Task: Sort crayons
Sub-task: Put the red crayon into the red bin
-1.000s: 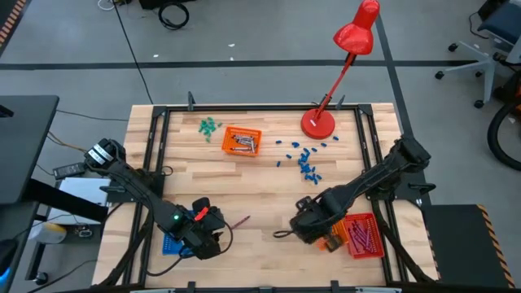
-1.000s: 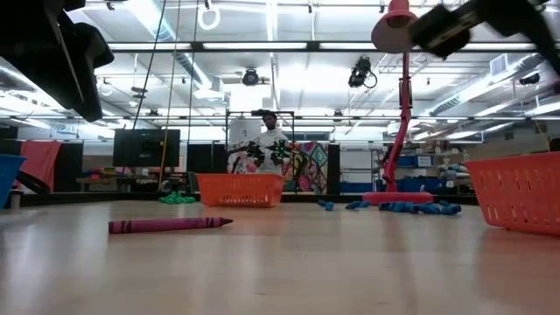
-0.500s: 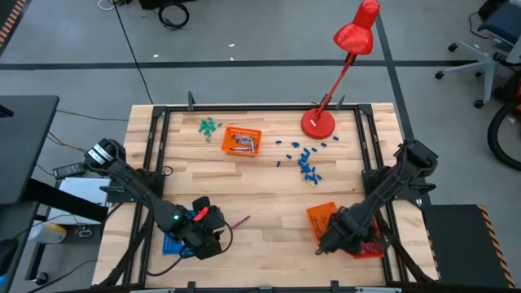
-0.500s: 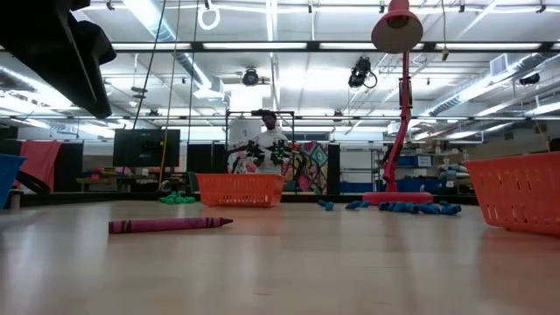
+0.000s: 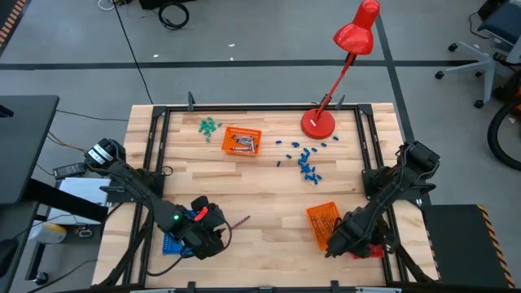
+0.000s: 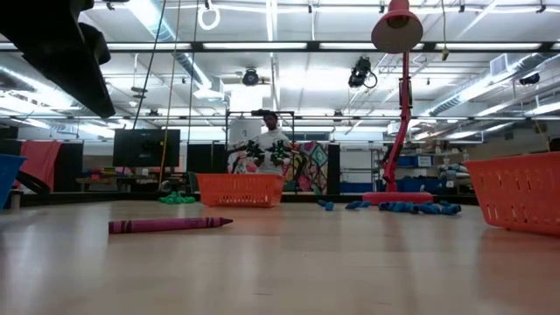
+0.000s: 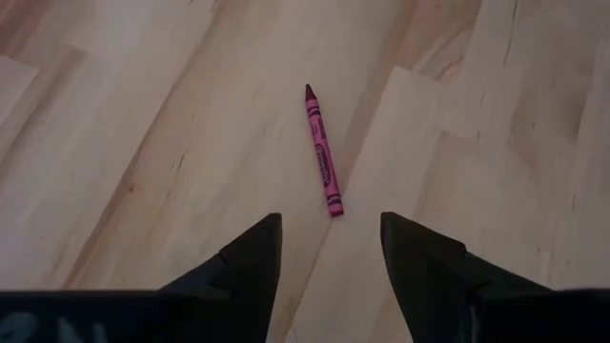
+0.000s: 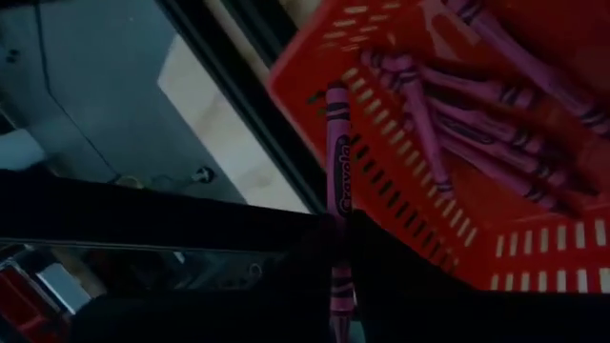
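One magenta crayon (image 5: 242, 220) lies flat on the table, also in the low view (image 6: 166, 225) and the left wrist view (image 7: 322, 151). My left gripper (image 5: 213, 230) hovers open just left of it, by a blue tray (image 5: 169, 245); its fingers (image 7: 250, 262) stand short of the crayon. My right gripper (image 5: 337, 244) is at the near right, by a red tray (image 5: 373, 249) holding several magenta crayons (image 8: 477, 124). It is shut on another magenta crayon (image 8: 338, 181). My right gripper pinches the magenta crayon's rear part (image 8: 339, 250) between its two fingers (image 8: 307, 272). The crayon lies along the fingers and sticks out ahead of them. It is lifted clear, its free end (image 8: 335, 95) over the red tray's rim (image 8: 315, 86).
An orange tray (image 5: 323, 221) lies left of the red one. Another orange tray (image 5: 242, 140) with grey crayons stands at the far side, near green pieces (image 5: 210, 126), blue pieces (image 5: 306, 163) and a red lamp (image 5: 318, 124). A black frame rail (image 5: 269, 107) rims the table.
My right gripper has gone from near the table's middle toward the right and near edges and now hangs by the red tray. The orange tray that it covered now shows. The crayon on the table has stayed put.
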